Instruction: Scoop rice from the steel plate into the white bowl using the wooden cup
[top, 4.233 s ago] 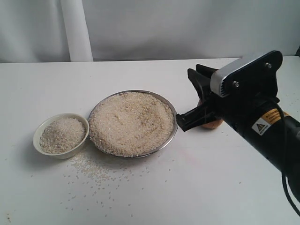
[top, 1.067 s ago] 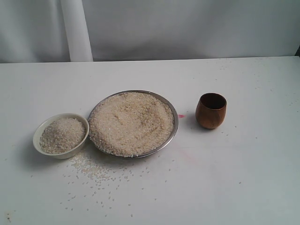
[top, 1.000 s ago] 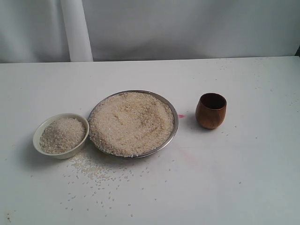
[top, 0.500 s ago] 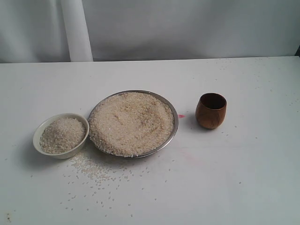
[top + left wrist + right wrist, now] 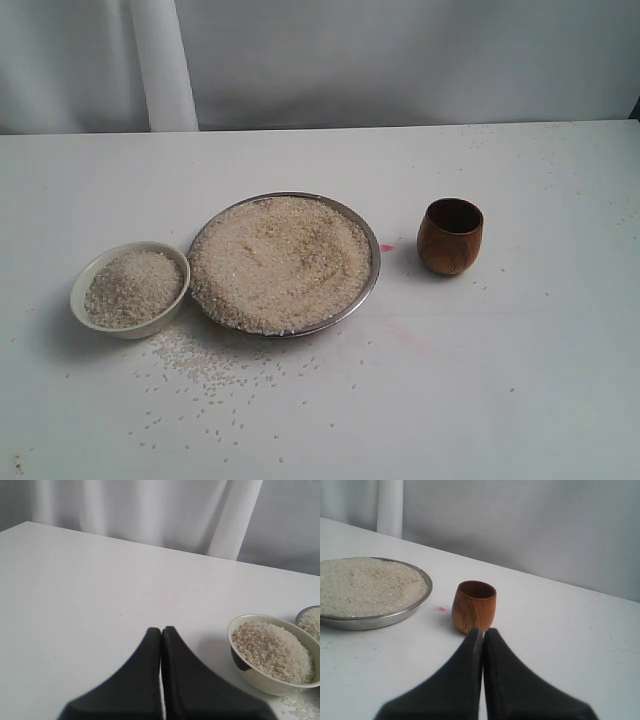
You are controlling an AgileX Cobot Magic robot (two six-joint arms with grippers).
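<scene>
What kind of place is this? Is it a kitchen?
Probably a robot test bench, not a kitchen: there is a plain white table, a white curtain hanging behind it, and black robot fingers poking into the wrist views.

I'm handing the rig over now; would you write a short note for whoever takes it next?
Left gripper: shut, empty, near the bowl.
Right gripper: shut, empty, facing the cup without holding it.
Things: the cup stands upright on the table, right of the plate; the bowl sits left of the plate.
Done: the bowl holds a heap of rice; loose grains lie on the table in front of it.
Left: the plate is heaped too. For more, grip the cup, scoop and pour, but the bowl looks nearly full.
</scene>
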